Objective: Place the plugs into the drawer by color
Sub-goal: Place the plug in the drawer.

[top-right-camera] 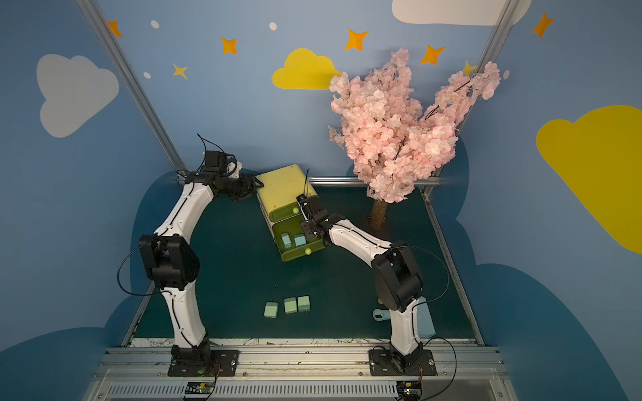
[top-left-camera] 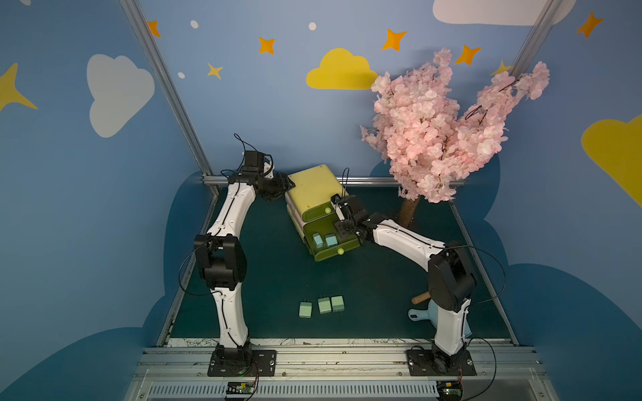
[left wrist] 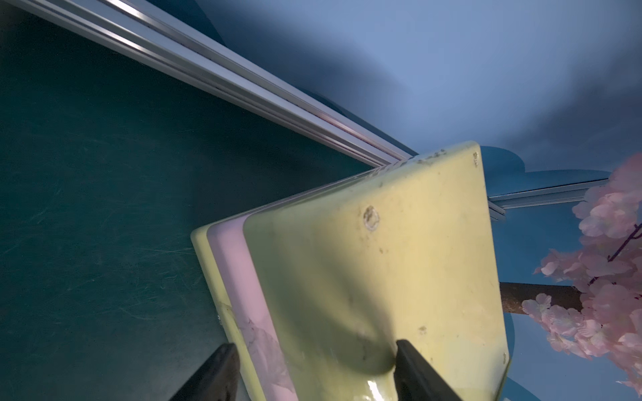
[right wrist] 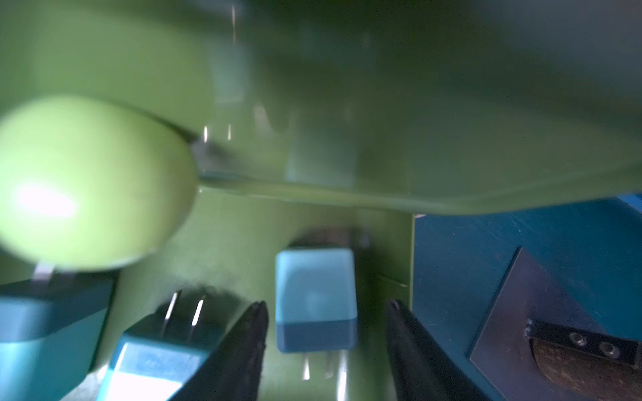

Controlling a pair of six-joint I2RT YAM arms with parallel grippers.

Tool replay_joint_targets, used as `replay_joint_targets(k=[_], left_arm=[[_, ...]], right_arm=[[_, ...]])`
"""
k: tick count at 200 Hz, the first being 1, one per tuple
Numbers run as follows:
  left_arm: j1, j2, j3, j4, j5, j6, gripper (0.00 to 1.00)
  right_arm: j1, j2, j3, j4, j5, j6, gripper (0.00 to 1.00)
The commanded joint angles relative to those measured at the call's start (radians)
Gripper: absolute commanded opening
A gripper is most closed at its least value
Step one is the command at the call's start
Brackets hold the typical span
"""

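right wrist view: three blue plugs (right wrist: 316, 291) lie in the drawer's (right wrist: 222, 236) open tray, right gripper (right wrist: 326, 305) jaws apart around one. left gripper (left wrist: 313, 343) straddles drawer's rear corner, grip unclear. three mint plugs (top-left-camera: 324, 305) wait near bench (top-left-camera: 382, 277) front edge.

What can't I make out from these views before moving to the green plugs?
- Third light blue plug: hidden under the right gripper in both top views; right wrist view shows it.
- Pink plugs: in no view; shut top drawer's contents don't show.
- Left gripper: astride the drawer chest's corner; contact cut off at left wrist view's edge.
- Dustpan: top views, mostly behind right arm.
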Motion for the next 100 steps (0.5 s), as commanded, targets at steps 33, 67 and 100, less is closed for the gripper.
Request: replay_joint_targets(k=[33, 67, 100], left_arm=[[-0.011, -0.008, 0.058, -0.097, -0.045, 0.067, 0.8], [-0.018, 0.025, 0.143, -0.156, -0.046, 0.094, 0.79], [-0.029, 0.088, 0.21, -0.182, -0.04, 0.097, 0.78]], right_arm=[[-0.001, -0.131, 0.028, -0.066, -0.024, -0.015, 0.65], [0.035, -0.344, -0.198, 0.05, -0.091, 0.052, 0.65], [0.095, -0.498, -0.469, 0.193, -0.097, 0.108, 0.65]])
